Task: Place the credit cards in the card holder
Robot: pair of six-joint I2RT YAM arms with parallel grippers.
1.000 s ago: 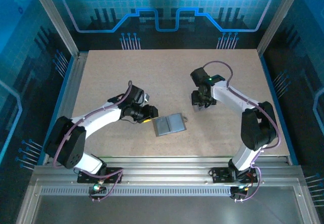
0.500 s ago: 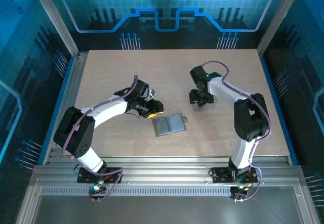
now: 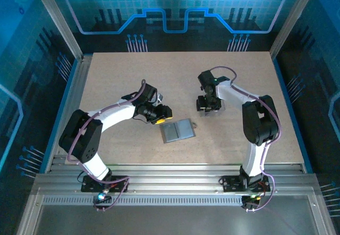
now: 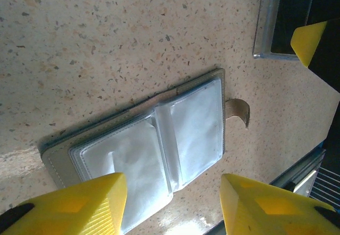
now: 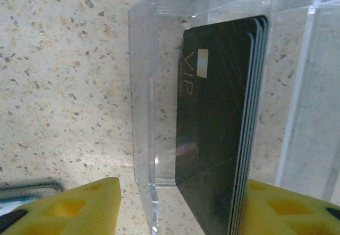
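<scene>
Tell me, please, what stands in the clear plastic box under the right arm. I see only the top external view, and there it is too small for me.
Observer: In the right wrist view, a stack of thin black plastic credit cards stands on edge inside the clear plastic box. The front card reads VIP.
Operator: Does the right gripper hold them?
Observer: Not yet, as far as I see. The right gripper has its jaws apart, one on each side of the stack.
Operator: Is the flat grey folding card holder ready?
Observer: In the left wrist view, the card holder lies open like a book, and its clear sleeves look empty.

The card holder (image 3: 178,131) lies open on the table (image 3: 122,70).
</scene>
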